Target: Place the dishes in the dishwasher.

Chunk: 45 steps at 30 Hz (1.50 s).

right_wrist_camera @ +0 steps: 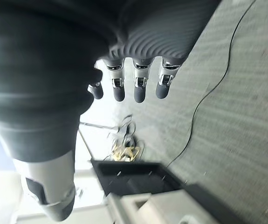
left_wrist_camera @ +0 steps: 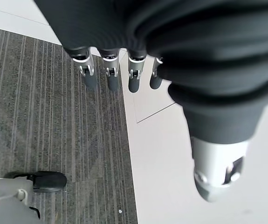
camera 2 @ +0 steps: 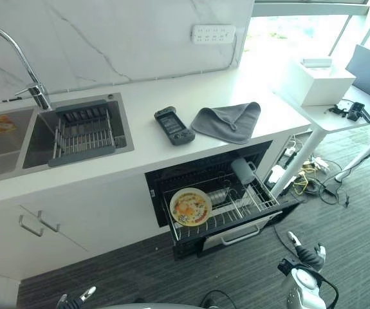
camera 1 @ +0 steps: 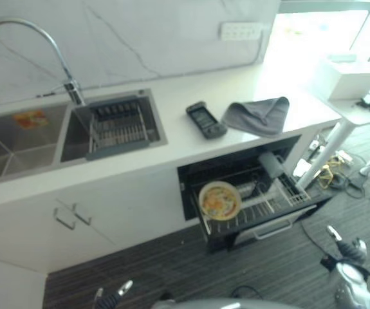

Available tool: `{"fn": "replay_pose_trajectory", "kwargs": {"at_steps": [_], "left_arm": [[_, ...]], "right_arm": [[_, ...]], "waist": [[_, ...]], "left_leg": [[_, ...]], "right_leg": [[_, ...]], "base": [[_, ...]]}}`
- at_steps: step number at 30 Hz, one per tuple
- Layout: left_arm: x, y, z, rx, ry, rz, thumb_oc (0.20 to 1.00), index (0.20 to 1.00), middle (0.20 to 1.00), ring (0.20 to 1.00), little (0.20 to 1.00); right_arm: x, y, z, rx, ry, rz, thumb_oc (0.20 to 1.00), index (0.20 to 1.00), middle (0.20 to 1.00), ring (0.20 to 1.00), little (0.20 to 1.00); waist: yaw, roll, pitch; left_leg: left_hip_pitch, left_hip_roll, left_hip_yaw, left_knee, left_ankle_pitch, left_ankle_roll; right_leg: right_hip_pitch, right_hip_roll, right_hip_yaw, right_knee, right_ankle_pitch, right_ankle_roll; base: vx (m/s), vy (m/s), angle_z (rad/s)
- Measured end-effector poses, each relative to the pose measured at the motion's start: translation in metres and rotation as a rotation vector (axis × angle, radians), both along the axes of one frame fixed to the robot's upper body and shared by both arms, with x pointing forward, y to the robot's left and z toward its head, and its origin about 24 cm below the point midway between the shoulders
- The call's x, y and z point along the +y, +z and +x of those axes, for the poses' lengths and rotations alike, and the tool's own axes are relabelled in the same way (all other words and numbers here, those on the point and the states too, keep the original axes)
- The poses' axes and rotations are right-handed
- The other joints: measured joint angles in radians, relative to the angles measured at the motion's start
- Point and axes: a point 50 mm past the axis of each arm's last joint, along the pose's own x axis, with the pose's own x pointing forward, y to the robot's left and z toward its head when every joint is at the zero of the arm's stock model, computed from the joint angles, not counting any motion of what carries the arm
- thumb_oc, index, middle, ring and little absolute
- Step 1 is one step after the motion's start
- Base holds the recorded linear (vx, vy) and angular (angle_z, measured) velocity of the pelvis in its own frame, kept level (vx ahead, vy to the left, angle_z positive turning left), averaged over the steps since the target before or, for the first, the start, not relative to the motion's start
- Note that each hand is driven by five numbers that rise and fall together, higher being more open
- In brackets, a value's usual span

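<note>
Before you runs a white counter [camera 2: 139, 138] with a steel sink [camera 2: 37, 138] at its left end, and under its right half the dishwasher [camera 2: 217, 199] stands open with its rack [camera 2: 249, 199] pulled out. A patterned plate [camera 2: 190, 206] stands tilted at the rack's left end and a grey cup [camera 2: 242, 170] at its back right corner, while a grey cloth [camera 2: 228, 121] and a dark handset [camera 2: 174, 125] lie on the counter's right half, near its front edge. Your left hand [left_wrist_camera: 110, 70] and right hand [right_wrist_camera: 129, 79] hang low over the striped floor [camera 2: 249, 270], fingers straight and empty.
</note>
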Motion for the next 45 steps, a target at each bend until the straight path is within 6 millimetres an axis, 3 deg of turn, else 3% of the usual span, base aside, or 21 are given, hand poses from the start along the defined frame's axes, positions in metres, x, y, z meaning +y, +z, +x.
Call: {"fn": "replay_pose_trajectory", "kwargs": {"at_steps": [5, 7, 9, 21, 24, 27, 30, 35, 40, 42, 45], "left_arm": [[0.011, 0.003, 0.006, 0.017, -0.031, 0.035, 1.0, 1.0, 1.0, 1.0, 1.0], [0.009, 0.001, 0.006, 0.028, -0.056, 0.035, 1.0, 1.0, 1.0, 1.0, 1.0], [0.008, 0.0, 0.005, 0.039, -0.057, 0.033, 1.0, 1.0, 1.0, 1.0, 1.0], [0.008, -0.002, -0.006, 0.075, -0.086, 0.025, 1.0, 1.0, 1.0, 1.0, 1.0], [0.006, -0.001, 0.005, 0.039, -0.106, 0.015, 1.0, 1.0, 1.0, 1.0, 1.0], [0.007, 0.0, 0.014, 0.023, -0.1, 0.013, 1.0, 1.0, 1.0, 1.0, 1.0], [0.008, -0.002, 0.007, 0.042, -0.066, 0.01, 1.0, 1.0, 1.0, 1.0, 1.0], [0.01, -0.004, -0.016, 0.098, -0.043, 0.011, 1.0, 1.0, 1.0, 1.0, 1.0], [0.011, -0.005, -0.043, 0.162, -0.05, 0.013, 1.0, 1.0, 1.0, 1.0, 1.0], [0.009, -0.005, -0.045, 0.167, -0.076, 0.015, 1.0, 1.0, 1.0, 1.0, 1.0], [0.008, -0.005, -0.044, 0.165, -0.085, 0.013, 1.0, 1.0, 1.0, 1.0, 1.0]], "right_arm": [[0.005, -0.034, -0.026, 0.139, -0.128, 0.147, 1.0, 1.0, 1.0, 1.0, 1.0], [0.008, -0.042, -0.027, 0.144, -0.163, 0.21, 1.0, 1.0, 1.0, 1.0, 1.0], [0.01, -0.045, -0.024, 0.121, -0.185, 0.266, 0.2, 0.2, 0.2, 0.2, 0.2], [0.024, -0.052, -0.004, -0.002, -0.232, 0.489, 0.2, 0.2, 0.2, 0.2, 0.2], [0.021, -0.055, -0.009, 0.0, -0.257, 0.517, 0.2, 0.2, 0.2, 0.2, 0.2], [0.01, -0.053, -0.011, 0.012, -0.281, 0.558, 0.2, 0.2, 0.2, 0.2, 0.2], [0.01, -0.054, -0.014, 0.031, -0.28, 0.6, 0.2, 0.2, 0.2, 0.2, 0.2], [0.018, -0.052, 0.001, 0.031, -0.19, 0.692, 0.2, 0.2, 0.2, 0.2, 0.2], [0.019, -0.047, 0.013, 0.021, -0.114, 0.696, 0.2, 0.2, 0.2, 0.2, 0.2], [0.009, -0.042, 0.015, 0.025, -0.104, 0.662, 0.2, 0.2, 0.2, 0.2, 0.2], [-0.004, -0.026, 0.033, 0.004, -0.067, 0.602, 0.2, 0.2, 0.2, 0.2, 0.2]], "waist": [[0.0, 0.014, -0.008], [0.004, 0.021, -0.012], [0.007, 0.023, -0.023], [0.058, 0.04, -0.052], [0.062, 0.051, -0.028], [0.065, 0.06, 0.037], [0.067, 0.054, 0.039], [0.128, 0.033, 0.049], [0.168, 0.045, 0.064], [0.174, 0.055, 0.071], [0.178, 0.079, 0.097]], "left_leg": [[0.009, -0.001, -0.001, -0.004, -0.001, 0.001], [0.022, -0.001, -0.002, -0.004, -0.002, 0.001], [0.021, -0.001, -0.003, -0.004, -0.004, 0.004], [0.035, -0.011, -0.025, 0.014, -0.003, 0.002], [-0.06, -0.01, -0.057, 0.18, -0.059, 0.004], [-0.103, -0.022, -0.072, 0.254, -0.105, 0.021], [-0.102, -0.029, -0.077, 0.259, -0.114, 0.016], [-0.084, -0.041, -0.093, 0.264, -0.116, 0.02], [-0.061, -0.055, -0.12, 0.266, -0.12, 0.028], [-0.059, -0.064, -0.135, 0.266, -0.118, 0.035], [-0.051, -0.075, -0.136, 0.274, -0.123, 0.041]], "right_leg": [[0.009, 0.0, 0.0, 0.0, 0.002, -0.004], [0.023, -0.001, 0.0, 0.0, 0.001, -0.005], [0.024, -0.001, -0.003, 0.0, -0.001, -0.005], [0.046, 0.0, -0.014, 0.006, -0.017, -0.005], [-0.03, -0.023, -0.012, 0.15, -0.074, -0.013], [-0.1, -0.069, -0.007, 0.313, -0.158, -0.017], [-0.109, -0.083, -0.004, 0.344, -0.171, -0.015], [-0.08, -0.093, -0.012, 0.351, -0.177, -0.01], [-0.039, -0.098, -0.023, 0.35, -0.197, -0.004], [-0.031, -0.107, -0.036, 0.354, -0.204, 0.0], [-0.023, -0.122, -0.039, 0.372, -0.212, 0.0]], "base": [[0.01, -0.048, 0.0], [0.03, -0.045, 0.02], [0.03, -0.046, 0.03], [0.03, -0.015, 0.04], [-0.07, 0.052, 0.11], [0.03, 0.039, 0.11], [0.15, 0.033, 0.06], [0.12, 0.019, 0.12], [0.15, 0.008, 0.16], [0.13, 0.031, 0.19], [0.05, 0.02, 0.08]]}}
